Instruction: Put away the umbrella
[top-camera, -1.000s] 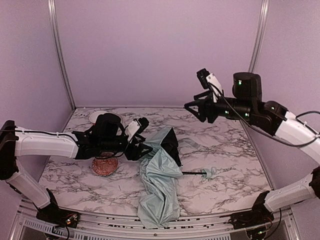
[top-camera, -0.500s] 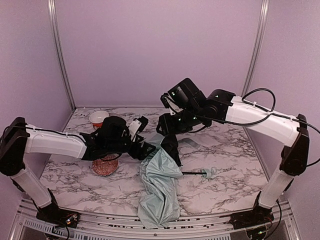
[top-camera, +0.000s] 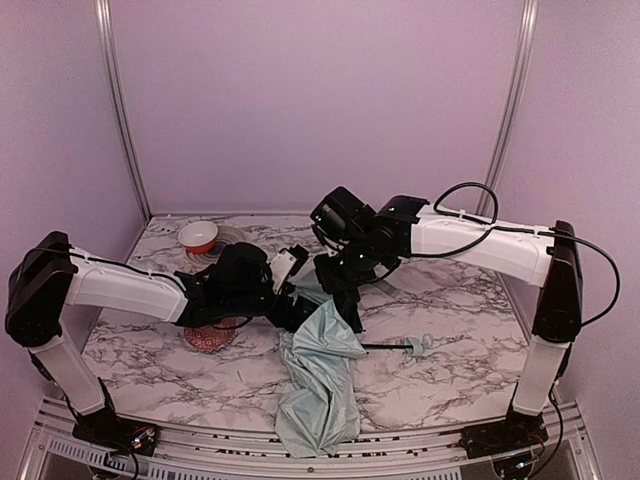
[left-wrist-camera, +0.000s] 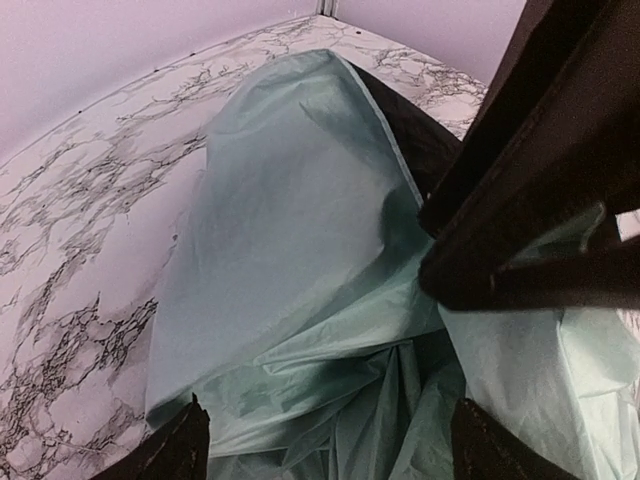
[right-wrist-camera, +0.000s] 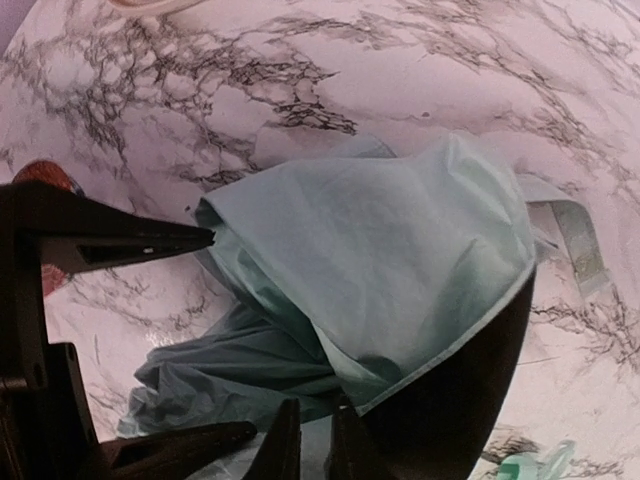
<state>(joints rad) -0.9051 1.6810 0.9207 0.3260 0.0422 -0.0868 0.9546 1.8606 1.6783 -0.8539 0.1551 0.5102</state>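
- Pale mint-green folding umbrella (top-camera: 318, 375): lies collapsed and crumpled at the middle of the white, grey-veined marble table (top-camera: 450, 300). Its fabric trails to the table's near edge.
- Black lining (top-camera: 347, 300): exposed at the far end of the fabric heap, beneath the two grippers.
- Thin black shaft (top-camera: 385, 347): runs from the heap toward the right and ends at the small mint-green handle (top-camera: 416, 347), which rests on the marble.
- Left gripper (top-camera: 300, 303): reaches in from the left at the heap's far end. In its wrist view the fingers (left-wrist-camera: 188, 440) stand wide apart with mint fabric between them, and nothing is clamped.
- Right gripper (top-camera: 335, 283): reaches across from the right and points down at the raised fold of fabric, just beside the left gripper. In its wrist view the fingers (right-wrist-camera: 283, 445) are nearly together at the fabric's hem. Whether they pinch the cloth cannot be told.
- Red-and-white bowl (top-camera: 198, 237): at the far left of the table, well apart from the umbrella.
- Patterned red bowl (top-camera: 207, 339): partly hidden under the left arm.
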